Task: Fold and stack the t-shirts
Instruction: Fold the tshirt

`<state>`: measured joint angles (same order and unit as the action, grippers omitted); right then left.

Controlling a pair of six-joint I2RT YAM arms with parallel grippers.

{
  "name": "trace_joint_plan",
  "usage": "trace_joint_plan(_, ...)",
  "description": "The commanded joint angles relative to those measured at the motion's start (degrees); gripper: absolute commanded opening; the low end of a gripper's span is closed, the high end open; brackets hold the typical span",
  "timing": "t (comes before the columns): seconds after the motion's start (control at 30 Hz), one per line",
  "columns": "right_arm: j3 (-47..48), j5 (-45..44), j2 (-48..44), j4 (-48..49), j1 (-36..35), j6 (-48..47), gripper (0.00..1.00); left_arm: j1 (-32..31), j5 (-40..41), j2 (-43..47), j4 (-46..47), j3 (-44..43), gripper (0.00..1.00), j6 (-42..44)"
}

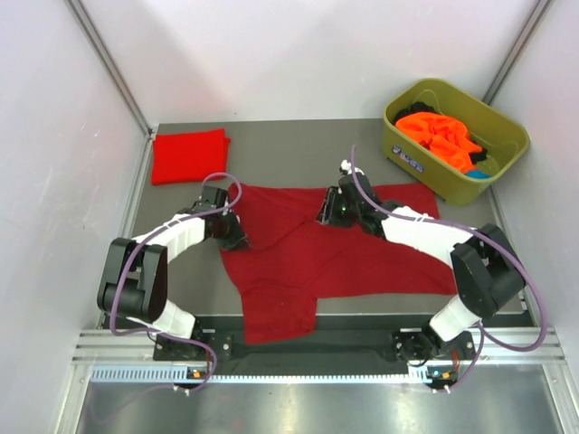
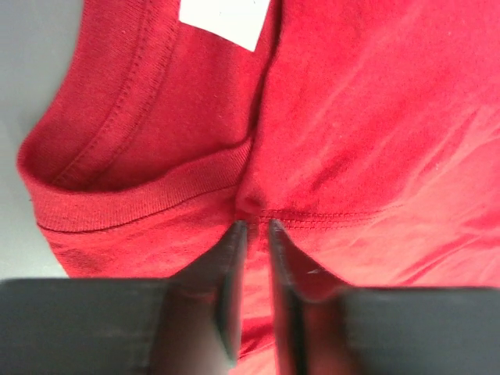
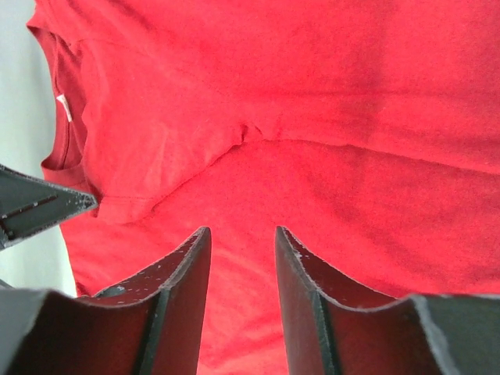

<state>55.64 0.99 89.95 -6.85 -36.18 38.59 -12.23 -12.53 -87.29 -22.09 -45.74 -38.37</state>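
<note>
Crimson t-shirt [image 1: 298, 262] lies open on the tabletop [image 1: 298, 154]. Its long axis runs from the left fingers [image 2: 233, 258] to the right fingers [image 3: 191, 269] and on past them.

- Left fingers: nearly together, with only a thin slit between them. The tips sit right where the collar rib [image 2: 141, 199] meets the shoulder seam [image 2: 328, 219]. The collar curves off to the left of the tips, the neck label [image 2: 226, 19] is straight ahead beyond them, and the seam runs off to the right. A crease of cloth rises at the tips, but I can't tell whether it's actually pinched.
- Right fingers: clearly apart, with flat cloth showing through the gap and nothing held. A diagonal crease lies just ahead of the tips. The collar end and the left fingers are further ahead, off to the left.

What matters for the next move, as I read it: both sets of fingers are in from the far edge of the shirt, with the left at the neck end and the right near mid-body. Most of the cloth lies behind and below that line, toward the arm bases, so a fold would have to pull it that way. The left arm is nearer the collar — the left has to close on cloth first.

Folded red t-shirt [image 1: 188, 155] sits well beyond the left fingers. Orange t-shirts [image 1: 434, 134] are in the tub [image 1: 443, 181], beyond and to the side of the right fingers.
</note>
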Motion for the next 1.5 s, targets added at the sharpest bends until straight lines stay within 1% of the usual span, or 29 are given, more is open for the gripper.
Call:
trace_joint_plan(0.0, 2.7, -0.6, -3.1, 1.8, -1.8, -1.3, 0.4, -0.4, 1.5, 1.6, 2.7, -0.5, 0.21, -1.7)
trace_joint_plan(0.03, 2.7, -0.3, -3.2, 2.4, -2.3, -2.0, 0.4, -0.4, 1.5, 2.2, 2.7, -0.9, 0.08, -2.3)
trace_joint_plan(0.07, 2.6, 0.1, -3.2, 2.9, -2.4, -3.9, 0.42, -0.4, 1.0, 3.1, 2.6, -2.1, 0.03, -2.6)
trace_joint_plan(0.1, 2.6, 0.8, -3.2, 4.3, -2.7, -4.7, 0.43, -0.4, 0.8, 3.3, 2.6, -2.8, 0.0, -2.8)
trace_joint_plan(0.17, 1.8, 2.3, -2.9, 6.4, -3.5, -7.1, 0.46, -0.5, -0.4, 3.2, 2.7, -5.4, 0.0, -3.1)
trace_joint_plan(0.2, 1.3, 4.5, -2.6, 10.5, -3.8, -7.8, 0.46, -0.5, -0.8, 2.8, 2.8, -6.5, 0.0, -3.2)
trace_joint_plan(0.33, -1.1, 7.6, -1.7, 17.2, -6.2, -11.7, 0.5, -0.4, -0.7, 0.0, 1.4, -11.4, 0.0, -3.6)
trace_joint_plan(0.47, -0.6, 8.6, 0.9, 19.5, -9.2, -16.4, 0.52, -0.3, 0.1, -3.8, 1.0, -16.1, 0.0, -3.9)
trace_joint_plan(0.57, -0.2, 8.2, 3.6, 21.9, -11.6, -18.6, 0.53, -0.3, -0.8, -6.7, 1.9, -18.9, 0.0, -4.8)
trace_joint_plan(0.63, 0.9, 6.3, 5.9, 22.1, -13.3, -19.4, 0.57, -0.2, -2.4, -8.9, 2.3, -20.7, 0.0, -5.7)
trace_joint_plan(0.77, 3.3, 0.3, 9.4, 21.2, -15.4, -20.4, 0.58, 0.5, -4.7, -12.2, 3.4, -22.6, 0.0, -7.9)
trace_joint_plan(0.8, 3.5, -0.6, 9.9, 21.5, -16.1, -20.6, 0.57, 0.8, -5.0, -12.6, 4.1, -22.9, 0.0, -8.3)
trace_joint_plan(0.83, 3.5, -0.6, 10.2, 21.9, -16.5, -20.8, 0.52, 1.2, -6.2, -13.4, 4.3, -23.5, 0.0, -8.6)
trace_joint_plan(0.9, 3.6, -2.3, 10.7, 22.7, -17.0, -20.9, 0.48, 2.4, -7.1, -14.0, 5.0, -24.4, 0.0, -9.4)
trace_joint_plan(1.13, 5.7, -5.4, 12.7, 21.4, -17.6, -20.5, 0.48, 5.0, -10.5, -16.6, 5.7, -29.3, 0.0, -10.9)
trace_joint_plan(1.3, 8.5, -7.7, 15.3, 19.6, -18.3, -20.7, 0.49, 5.4, -13.0, -17.7, 7.4, -30.3, 0.0, -12.8)
trace_joint_plan(1.37, 10.2, -8.7, 16.3, 17.9, -18.4, -20.5, 0.48, 5.5, -13.6, -18.3, 7.6, -30.8, 0.0, -13.0)
trace_joint_plan(1.47, 12.7, -12.5, 18.1, 15.8, -18.4, -19.8, 0.47, 5.7, -14.3, -19.3, 7.7, -31.5, 0.0, -13.1)
